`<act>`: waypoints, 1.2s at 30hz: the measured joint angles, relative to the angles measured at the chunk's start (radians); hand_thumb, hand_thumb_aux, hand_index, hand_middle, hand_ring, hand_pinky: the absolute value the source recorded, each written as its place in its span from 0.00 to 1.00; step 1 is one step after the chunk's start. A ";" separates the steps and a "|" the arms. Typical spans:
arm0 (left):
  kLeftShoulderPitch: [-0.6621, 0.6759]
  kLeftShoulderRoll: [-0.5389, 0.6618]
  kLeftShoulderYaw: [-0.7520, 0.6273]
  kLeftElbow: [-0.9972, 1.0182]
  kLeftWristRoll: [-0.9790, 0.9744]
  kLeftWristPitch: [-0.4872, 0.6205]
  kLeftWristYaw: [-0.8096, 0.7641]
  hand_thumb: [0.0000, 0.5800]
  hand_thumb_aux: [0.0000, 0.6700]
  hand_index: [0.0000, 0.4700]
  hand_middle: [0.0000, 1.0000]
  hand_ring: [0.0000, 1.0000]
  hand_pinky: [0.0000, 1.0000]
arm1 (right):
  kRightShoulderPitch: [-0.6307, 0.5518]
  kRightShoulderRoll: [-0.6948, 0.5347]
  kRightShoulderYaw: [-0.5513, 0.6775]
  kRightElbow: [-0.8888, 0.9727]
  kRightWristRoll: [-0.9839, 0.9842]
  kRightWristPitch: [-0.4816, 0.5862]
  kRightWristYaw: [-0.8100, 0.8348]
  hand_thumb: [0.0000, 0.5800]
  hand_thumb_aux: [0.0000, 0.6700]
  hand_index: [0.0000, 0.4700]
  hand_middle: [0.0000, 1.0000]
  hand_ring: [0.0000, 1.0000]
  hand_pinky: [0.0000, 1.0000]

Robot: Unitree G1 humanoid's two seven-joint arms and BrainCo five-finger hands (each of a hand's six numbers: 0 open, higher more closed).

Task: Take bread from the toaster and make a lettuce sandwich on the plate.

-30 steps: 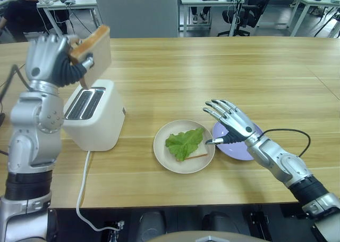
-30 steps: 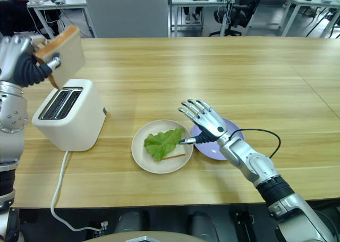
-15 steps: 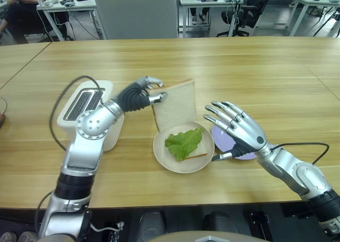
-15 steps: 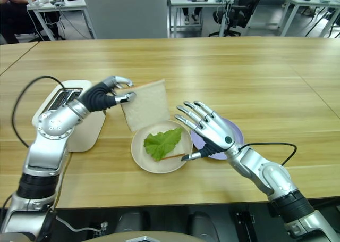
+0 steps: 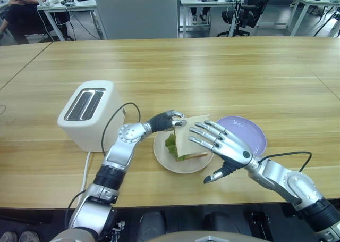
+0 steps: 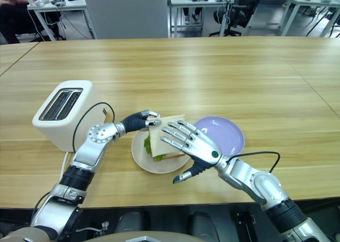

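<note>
A white toaster (image 5: 90,114) stands at the table's left, its slots empty. My left hand (image 5: 166,120) is shut on the upper left corner of a bread slice (image 5: 187,131). The slice lies tilted over the green lettuce (image 5: 171,144) and the lower bread slice (image 5: 197,156) on the cream plate (image 5: 171,166). My right hand (image 5: 222,144) is open with fingers spread. It hovers over the right side of the cream plate, covering part of the top slice.
An empty purple plate (image 5: 248,133) sits just right of the cream plate. The toaster's white cord (image 5: 85,173) runs off the table's front edge. Bare wooden table stretches behind and to the right; desks and chairs stand in the room beyond.
My left hand has carried the bread slice from above the toaster down onto the lettuce on the cream plate. My right hand has moved left, from the purple plate to over the cream plate.
</note>
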 measured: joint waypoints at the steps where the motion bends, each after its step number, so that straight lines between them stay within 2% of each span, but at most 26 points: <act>1: -0.005 -0.005 -0.008 0.031 0.012 -0.022 0.006 1.00 1.00 0.98 1.00 1.00 1.00 | -0.002 0.004 0.011 0.014 0.000 -0.004 0.019 0.00 0.00 0.00 0.00 0.00 0.00; 9: -0.070 -0.005 -0.030 0.263 0.109 -0.174 0.060 1.00 1.00 0.98 1.00 1.00 1.00 | -0.024 0.041 0.059 0.145 0.000 -0.005 0.124 0.00 0.00 0.00 0.00 0.00 0.00; 20: -0.144 0.003 -0.057 0.452 0.221 -0.309 0.156 1.00 1.00 0.98 1.00 1.00 1.00 | -0.149 0.131 0.102 0.344 0.008 0.025 0.174 0.00 0.00 0.00 0.00 0.00 0.00; 22: -0.159 0.011 -0.083 0.487 0.274 -0.343 0.212 1.00 1.00 0.98 1.00 1.00 1.00 | -0.167 0.144 0.110 0.376 0.025 0.026 0.184 0.00 0.00 0.00 0.00 0.00 0.00; 23: -0.163 0.019 -0.099 0.498 0.310 -0.363 0.249 1.00 0.95 0.92 1.00 1.00 1.00 | -0.170 0.152 0.111 0.387 0.032 0.027 0.188 0.00 0.00 0.00 0.00 0.00 0.00; 24: -0.171 0.031 -0.129 0.516 0.368 -0.390 0.316 0.86 0.62 0.61 1.00 1.00 1.00 | -0.180 0.164 0.116 0.409 0.045 0.027 0.199 0.00 0.00 0.00 0.00 0.00 0.00; 25: -0.176 0.038 -0.146 0.523 0.404 -0.404 0.358 0.00 0.00 0.00 0.64 0.64 0.64 | -0.190 0.172 0.120 0.424 0.051 0.028 0.208 0.00 0.00 0.00 0.00 0.00 0.00; 26: -0.181 0.049 -0.174 0.523 0.465 -0.419 0.432 0.00 0.00 0.00 0.64 0.64 0.64 | -0.202 0.179 0.125 0.441 0.063 0.030 0.219 0.00 0.00 0.00 0.00 0.00 0.00; 27: -0.187 0.065 -0.208 0.523 0.532 -0.427 0.505 0.00 0.00 0.00 0.43 0.43 0.43 | -0.214 0.188 0.126 0.458 0.074 0.031 0.230 0.00 0.00 0.00 0.00 0.00 0.00; 28: -0.191 0.079 -0.235 0.522 0.587 -0.433 0.564 0.00 0.00 0.00 0.33 0.33 0.33 | -0.226 0.198 0.127 0.472 0.083 0.034 0.241 0.00 0.00 0.00 0.00 0.00 0.00; 31: -0.207 0.123 -0.339 0.488 0.800 -0.417 0.782 0.00 0.00 0.00 0.28 0.28 0.28 | -0.248 0.210 0.131 0.513 0.119 0.035 0.275 0.00 0.00 0.00 0.00 0.00 0.00; 32: -0.217 0.136 -0.372 0.470 0.871 -0.396 0.856 0.00 0.00 0.00 0.02 0.02 0.02 | -0.253 0.217 0.130 0.526 0.132 0.035 0.285 0.00 0.00 0.00 0.00 0.00 0.00; 36: -0.269 0.187 -0.460 0.371 1.116 -0.259 1.094 0.00 0.00 0.00 0.00 0.00 0.00 | -0.283 0.240 0.132 0.573 0.174 0.035 0.326 0.00 0.00 0.00 0.00 0.00 0.00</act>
